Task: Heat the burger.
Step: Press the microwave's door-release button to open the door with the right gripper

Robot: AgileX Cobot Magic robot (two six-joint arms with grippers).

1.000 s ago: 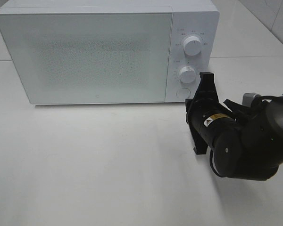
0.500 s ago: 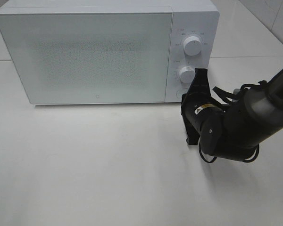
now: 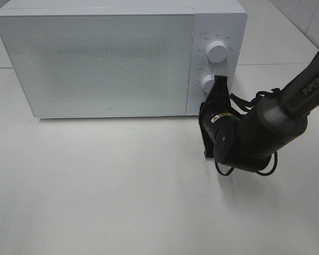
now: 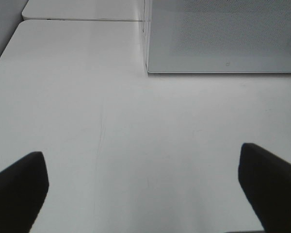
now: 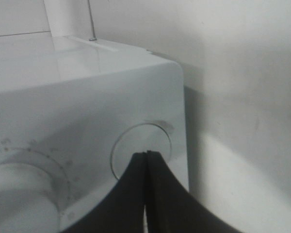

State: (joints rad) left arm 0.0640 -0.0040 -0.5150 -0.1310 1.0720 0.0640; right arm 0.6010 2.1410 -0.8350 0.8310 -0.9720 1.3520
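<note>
The high view holds one white box-shaped microwave oven (image 3: 106, 58) on the white desk (image 3: 95, 186), from 10 to 1 o'clock. Its frosted door (image 3: 95, 64) is closed. On its control panel there are two white round knobs, an upper knob (image 3: 217, 51) and a lower knob (image 3: 209, 83). Only one arm shows here, the black right arm (image 3: 266, 127), which comes in from 3 o'clock. The right hand (image 3: 203, 109) is at the lower corner of the panel, under the lower knob.

The right wrist view shows what the high view hides: one flat round white button (image 5: 136, 138) near the panel's corner. The two black fingers of the right hand (image 5: 146, 154) are pressed together with nothing between them, and their tips are on or just at this button; contact cannot be told.

The left hand (image 4: 140, 155) shows only in the left wrist view. Its two black fingers (image 4: 19, 184) stand wide apart, with bare desk between them. The front lower edge of the oven is ahead of it, well apart.

The burger is visible in no view, so its place cannot be told.

From 4 to 9 o'clock the desk is open. A seam line crosses the desk at the oven's right side.
</note>
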